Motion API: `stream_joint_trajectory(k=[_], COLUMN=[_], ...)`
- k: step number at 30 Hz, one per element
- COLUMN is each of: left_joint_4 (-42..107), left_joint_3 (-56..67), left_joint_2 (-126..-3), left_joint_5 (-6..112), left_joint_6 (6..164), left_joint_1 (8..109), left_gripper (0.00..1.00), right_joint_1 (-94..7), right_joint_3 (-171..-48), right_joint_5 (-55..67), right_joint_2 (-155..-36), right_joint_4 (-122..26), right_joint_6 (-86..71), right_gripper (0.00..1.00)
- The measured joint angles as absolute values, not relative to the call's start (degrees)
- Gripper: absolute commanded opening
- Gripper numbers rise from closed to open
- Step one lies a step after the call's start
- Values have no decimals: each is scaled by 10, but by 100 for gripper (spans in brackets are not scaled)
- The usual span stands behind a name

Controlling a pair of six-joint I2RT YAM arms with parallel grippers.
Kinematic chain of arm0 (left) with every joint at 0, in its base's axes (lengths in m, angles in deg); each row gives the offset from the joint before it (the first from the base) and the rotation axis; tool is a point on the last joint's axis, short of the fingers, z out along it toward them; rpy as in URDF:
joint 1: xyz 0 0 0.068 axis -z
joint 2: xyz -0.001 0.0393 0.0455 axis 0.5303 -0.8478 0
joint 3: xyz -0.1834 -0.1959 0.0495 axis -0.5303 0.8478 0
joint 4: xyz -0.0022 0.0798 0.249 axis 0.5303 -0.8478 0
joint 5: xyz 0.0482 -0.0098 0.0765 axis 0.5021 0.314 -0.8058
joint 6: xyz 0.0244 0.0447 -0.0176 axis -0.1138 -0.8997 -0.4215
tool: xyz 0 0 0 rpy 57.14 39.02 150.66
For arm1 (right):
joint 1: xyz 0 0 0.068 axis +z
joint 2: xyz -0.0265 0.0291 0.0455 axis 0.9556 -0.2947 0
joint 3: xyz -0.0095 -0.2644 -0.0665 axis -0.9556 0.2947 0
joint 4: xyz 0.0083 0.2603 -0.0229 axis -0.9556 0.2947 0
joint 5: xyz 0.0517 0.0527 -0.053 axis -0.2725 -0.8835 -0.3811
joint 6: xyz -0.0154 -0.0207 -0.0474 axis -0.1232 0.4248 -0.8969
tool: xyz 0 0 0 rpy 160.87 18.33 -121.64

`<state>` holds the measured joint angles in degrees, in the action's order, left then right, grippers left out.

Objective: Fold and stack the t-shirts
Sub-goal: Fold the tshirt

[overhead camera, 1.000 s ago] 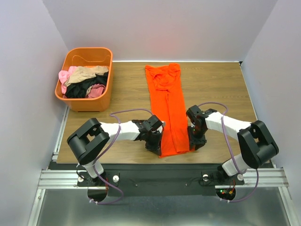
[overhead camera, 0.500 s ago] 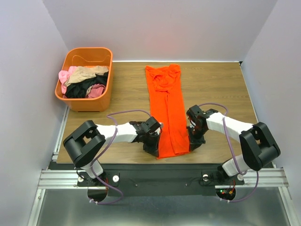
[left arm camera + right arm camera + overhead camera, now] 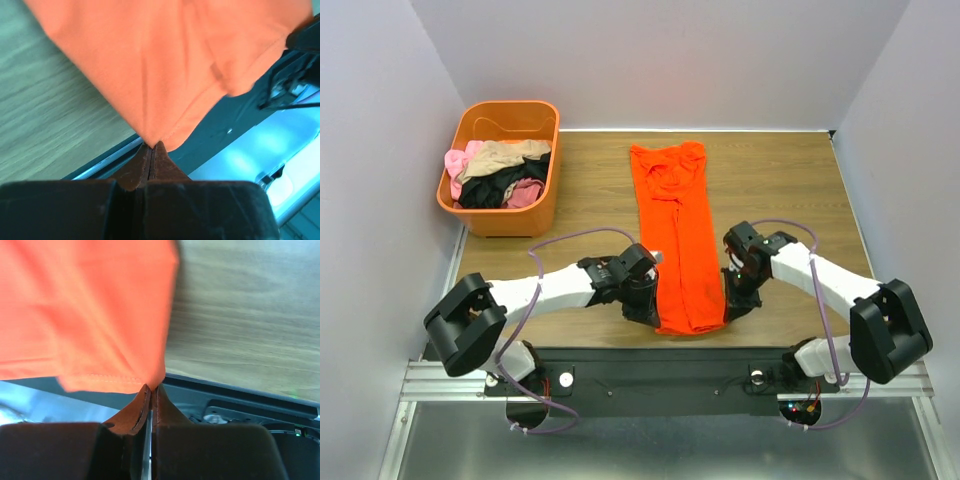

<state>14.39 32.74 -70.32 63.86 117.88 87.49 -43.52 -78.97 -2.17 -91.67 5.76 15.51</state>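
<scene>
Orange tee [image 3: 678, 240] lies as a long narrow strip on the table [image 3: 790, 190]. Its long axis runs near to far, straight away from the arm bases.

- **Near hem:** at the table's near edge, between the two grippers.
- **Left gripper [image 3: 643, 306]:** clamped on the near-left corner. The left wrist view shows the jaws pressed together with the cloth's tip pinched between them.
- **Right gripper [image 3: 734, 302]:** same on the near-right corner, jaws closed on the hem edge.
- **Which arm is nearer:** neither, one sits on each side of the strip.
- **Far end:** collar and sleeves, a bit rumpled, toward the back wall.

Likely next move: carry the near hem along that axis toward the collar to halve the strip. Both grippers would need to travel parallel and level, or the fold skews.

Far left, well apart from the strip, a tub [image 3: 505, 215] holds pink, tan and black tees [image 3: 500, 175], not yet folded.
</scene>
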Motion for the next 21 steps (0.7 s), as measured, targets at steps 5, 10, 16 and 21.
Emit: stream_joint_trajectory(k=[5, 10, 16, 21], left_joint_4=[121, 121, 126, 124], left_joint_3=[285, 255, 180, 102], left_joint_2=[-701, -708, -783, -855], left_joint_5=[615, 608, 611, 615], left_joint_6=[1178, 1154, 1112, 1075], left_joint_1=[858, 786, 724, 686], left_gripper=[0, 0, 0, 0], right_joint_1=[-435, -435, -435, -442], right_joint_3=[-883, -956, -1027, -1135], right_joint_5=[9, 51, 94, 133], right_joint_2=[-919, -977, -1088, -1180], right_joint_4=[73, 66, 53, 31], right_joint_6=[161, 161, 154, 138], right_gripper=[0, 0, 0, 0])
